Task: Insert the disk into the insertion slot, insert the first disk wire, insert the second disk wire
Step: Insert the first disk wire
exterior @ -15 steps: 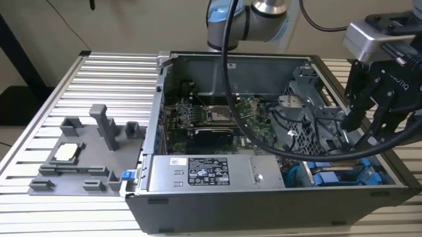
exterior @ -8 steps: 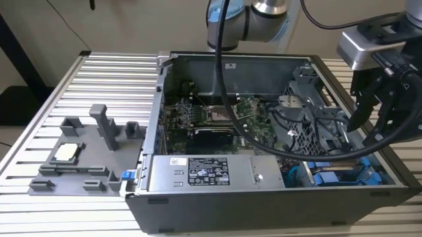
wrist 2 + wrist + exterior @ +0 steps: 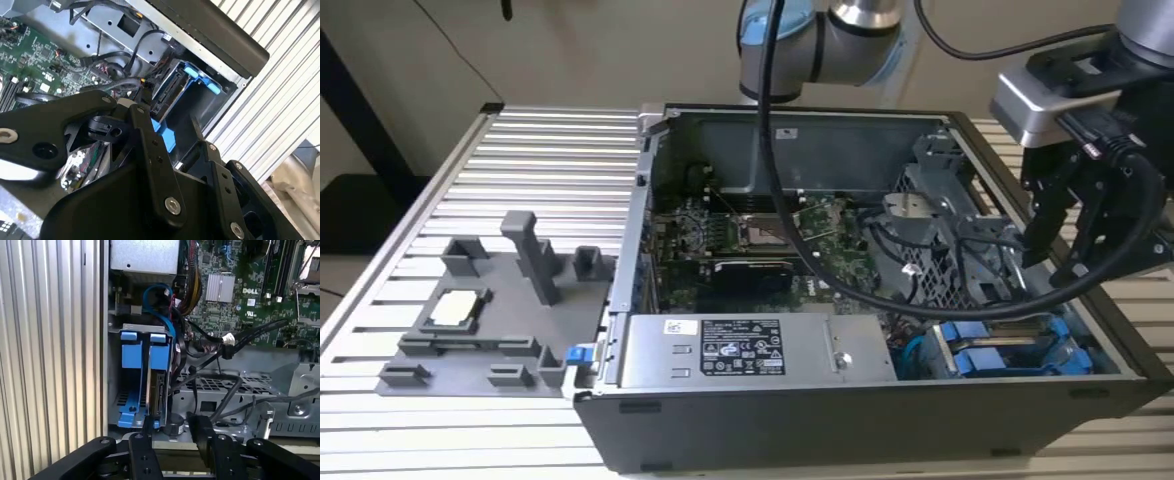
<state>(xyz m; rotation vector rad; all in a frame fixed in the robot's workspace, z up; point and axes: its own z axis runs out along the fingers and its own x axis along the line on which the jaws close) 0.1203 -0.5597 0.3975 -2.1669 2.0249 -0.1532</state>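
In corner of case, disk sits inside insertion slot; connector edge looks bare, so both wire steps probably left. Gripper hovers above, jaws spread, holding nothing.

Soft, even light fills the exterior view; the ribbed counter gleams pale while the computer case holds shadow inside. Both wrist views look bright too, the close black gripper slightly out of focus
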